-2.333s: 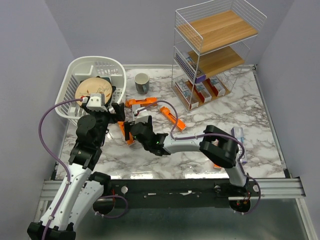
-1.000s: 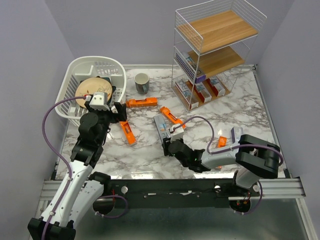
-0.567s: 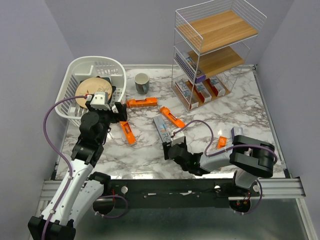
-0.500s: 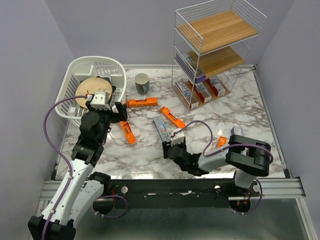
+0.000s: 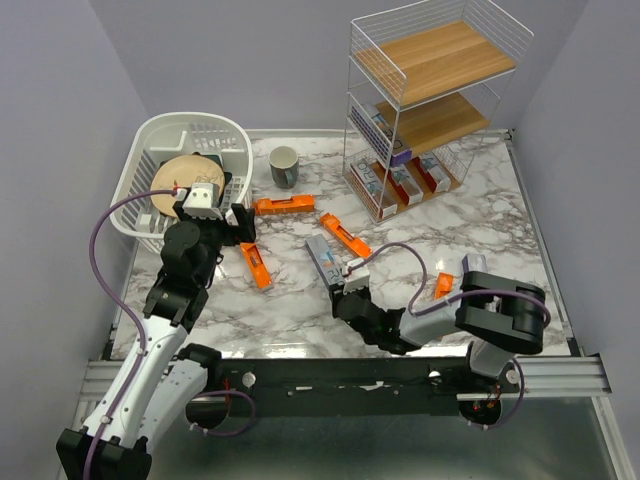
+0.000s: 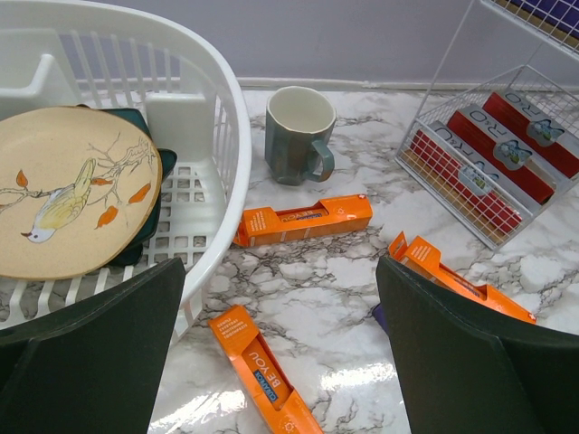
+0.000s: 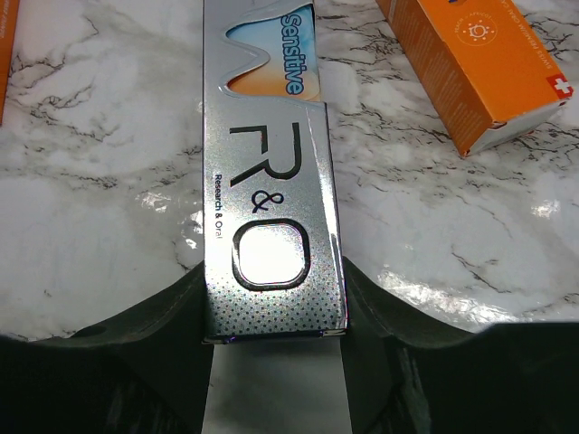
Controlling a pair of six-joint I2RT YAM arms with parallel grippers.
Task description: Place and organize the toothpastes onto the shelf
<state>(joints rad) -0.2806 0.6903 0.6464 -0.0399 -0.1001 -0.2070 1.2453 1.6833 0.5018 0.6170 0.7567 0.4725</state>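
White marble-pattern table (image 5: 300, 312), grey veining, glossy, patches of light glare near the front. Plain lavender walls (image 5: 250, 60) on left, far and right sides. Metal rail (image 5: 350, 376) along near edge, dark floor (image 5: 350, 445) below.

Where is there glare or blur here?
Right wrist view: foil sheen on the silver toothpaste box, white glare on the marble table, near fingers dark and soft. Left wrist view: a glare patch on the marble. Top external view: even and sharp.
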